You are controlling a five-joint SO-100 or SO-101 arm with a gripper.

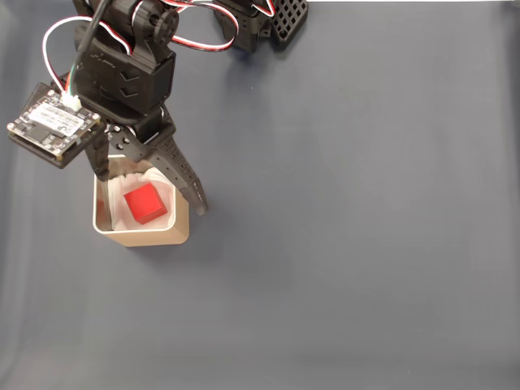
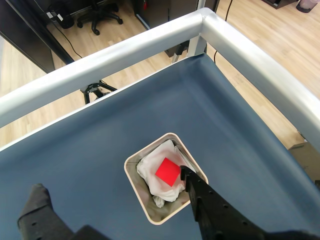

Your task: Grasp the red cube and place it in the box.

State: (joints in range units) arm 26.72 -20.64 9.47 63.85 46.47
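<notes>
In the fixed view we see even, soft light over the dark blue bench [image 1: 366, 203], with no hard glare and only a slight darkening toward its lower corners. The arm throws a faint, diffuse shadow on the bench just right of the box [image 1: 154, 237], and the box's white lining lies partly shaded under the end effector [image 1: 150, 191]. That picture is sharp throughout. In the wrist view we find brighter daylight: the pale metal rail [image 2: 250, 47] along the bench's far edges carries broad highlights and bows a little. The red cube [image 2: 167, 171] is vivid, almost saturated. The near end effector fingers [image 2: 215, 210] look dark and slightly soft.
</notes>
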